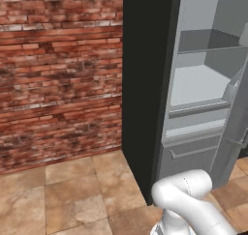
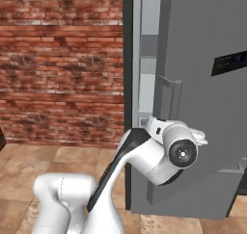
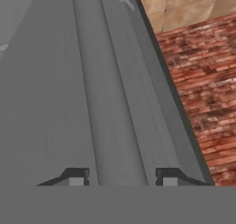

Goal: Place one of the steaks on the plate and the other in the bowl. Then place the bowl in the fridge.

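Claw [image 3: 122, 177] tips straddle one fridge [image 1: 203, 84] door bar, apart.

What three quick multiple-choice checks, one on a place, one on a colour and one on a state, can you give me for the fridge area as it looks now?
1. In the left base view, where is the brick wall relative to the fridge?
A. to its left
B. to its right
C. above it

2. What colour is the fridge's side panel?
A. white
B. black
C. red

3. How does the fridge door stand?
A. open
B. shut flush
C. taken off and lying on the floor

Answers:
1 A, the bricks lie left of the side panel.
2 B, the panel facing the wall is plain black.
3 A, the pale grey shelves inside are exposed in the left base view.
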